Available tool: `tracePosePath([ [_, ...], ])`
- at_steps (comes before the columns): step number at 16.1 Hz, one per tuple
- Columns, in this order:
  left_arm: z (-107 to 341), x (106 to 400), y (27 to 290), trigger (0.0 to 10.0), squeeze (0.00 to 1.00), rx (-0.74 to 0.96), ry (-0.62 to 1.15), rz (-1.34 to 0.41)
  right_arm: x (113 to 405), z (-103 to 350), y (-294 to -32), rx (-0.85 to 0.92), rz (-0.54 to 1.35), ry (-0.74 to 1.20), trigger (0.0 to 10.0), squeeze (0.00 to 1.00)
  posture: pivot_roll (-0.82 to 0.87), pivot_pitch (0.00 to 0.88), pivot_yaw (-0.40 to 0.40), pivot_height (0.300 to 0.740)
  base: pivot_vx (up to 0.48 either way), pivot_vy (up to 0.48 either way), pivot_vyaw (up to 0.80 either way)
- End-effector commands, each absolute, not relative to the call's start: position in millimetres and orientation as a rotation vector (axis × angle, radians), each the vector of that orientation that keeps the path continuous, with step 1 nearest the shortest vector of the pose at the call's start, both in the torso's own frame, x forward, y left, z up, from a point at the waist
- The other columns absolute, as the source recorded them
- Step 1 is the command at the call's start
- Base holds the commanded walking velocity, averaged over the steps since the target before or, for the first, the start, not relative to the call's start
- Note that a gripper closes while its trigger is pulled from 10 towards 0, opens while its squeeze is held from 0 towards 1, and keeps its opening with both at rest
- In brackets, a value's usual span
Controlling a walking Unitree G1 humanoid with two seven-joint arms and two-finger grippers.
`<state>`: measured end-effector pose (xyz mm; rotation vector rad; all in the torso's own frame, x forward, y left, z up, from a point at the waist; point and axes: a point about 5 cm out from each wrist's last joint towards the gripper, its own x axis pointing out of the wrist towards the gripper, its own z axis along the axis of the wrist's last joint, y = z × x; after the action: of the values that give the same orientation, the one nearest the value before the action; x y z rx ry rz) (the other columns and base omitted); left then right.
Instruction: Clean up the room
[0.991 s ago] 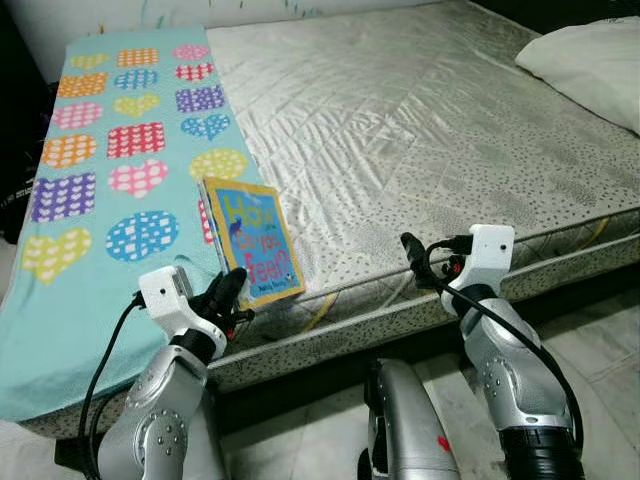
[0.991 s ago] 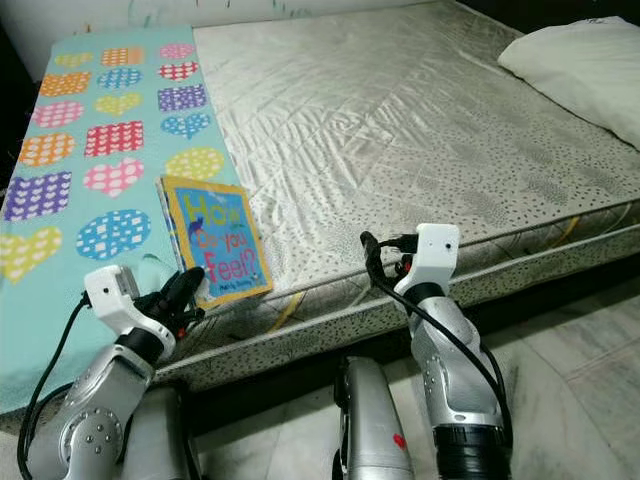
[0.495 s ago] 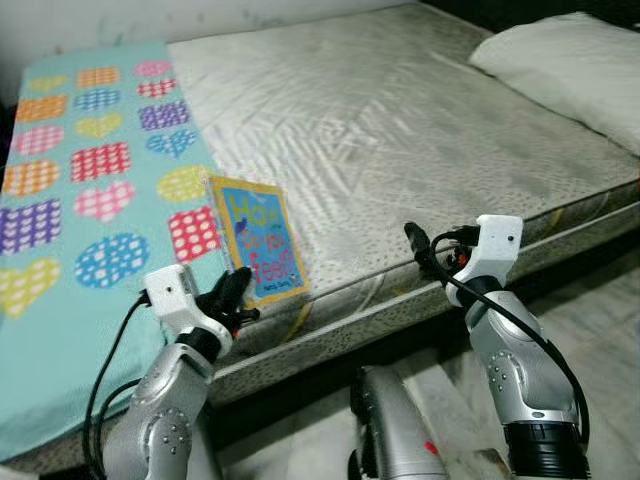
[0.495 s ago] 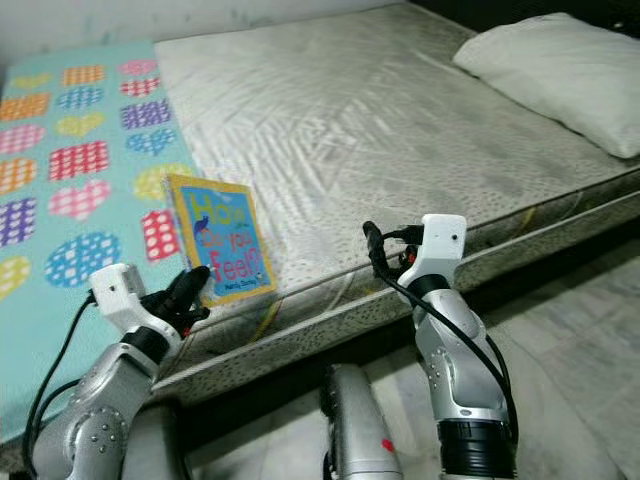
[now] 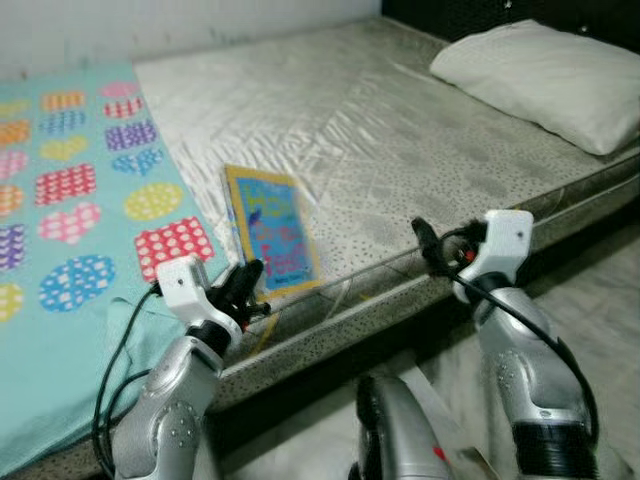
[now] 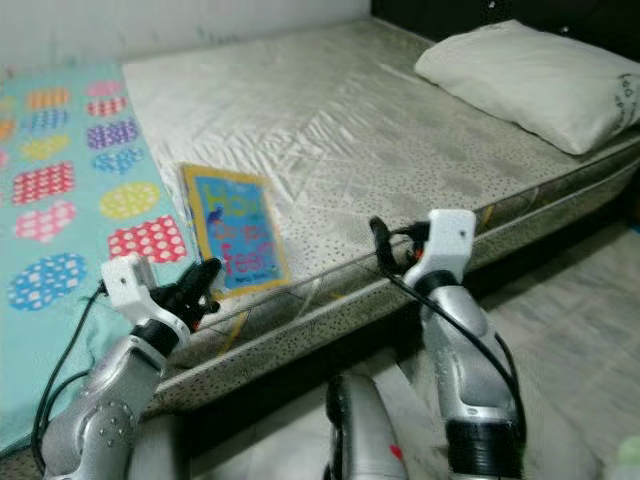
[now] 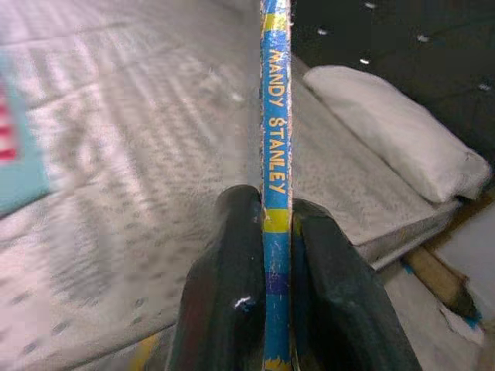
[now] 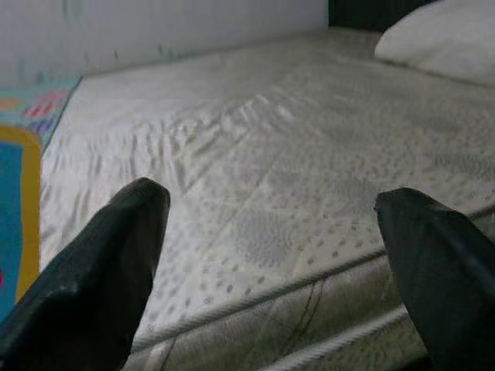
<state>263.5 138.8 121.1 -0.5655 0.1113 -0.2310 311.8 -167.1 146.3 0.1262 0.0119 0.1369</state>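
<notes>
- Blue and yellow, the book point(image 5: 270, 232) is pinched at its near edge by the left gripper point(image 5: 244, 290); the left wrist view shows both black fingers point(image 7: 232, 263) clamped on the spine, a grip that already holds it up off the mattress point(image 5: 400, 130).
- The book is held in the air near the mattress's front edge, just beside the teal heart-patterned blanket point(image 5: 70, 190) and well apart from the pillow point(image 5: 540, 75) at the far corner.
- Beyond the book's other side, the right gripper point(image 6: 378, 244) hovers over the same front edge, fingers spread wide with nothing between them.
- Bare mattress past the book leaves open room; the near edge drops to the floor point(image 5: 600, 310), so a slip there would probably lose the book.
</notes>
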Motion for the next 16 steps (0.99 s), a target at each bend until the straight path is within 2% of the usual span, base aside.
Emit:
tracePosePath([
  [1,128.9,265.2,142.4,0.0,0.0,-0.568,0.065,-0.214,313.6,151.4,-157.6,0.127,0.169,-0.001,10.0,0.0,-0.17,0.0,0.02,0.487,0.0,0.0,0.0],
  [3,128.8,266.0,141.9,0.0,0.0,-0.568,0.064,-0.216,313.9,153.3,-157.9,0.119,0.174,-0.017,10.0,0.0,-0.17,0.0,0.02,0.487,0.0,0.0,0.0],
  [16,129.3,268.9,138.7,0.0,0.0,-0.571,0.057,-0.223,317.4,159.6,-159.4,0.118,0.182,-0.045,10.0,0.0,-0.17,0.0,0.02,0.487,0.0,0.0,-0.49],
])
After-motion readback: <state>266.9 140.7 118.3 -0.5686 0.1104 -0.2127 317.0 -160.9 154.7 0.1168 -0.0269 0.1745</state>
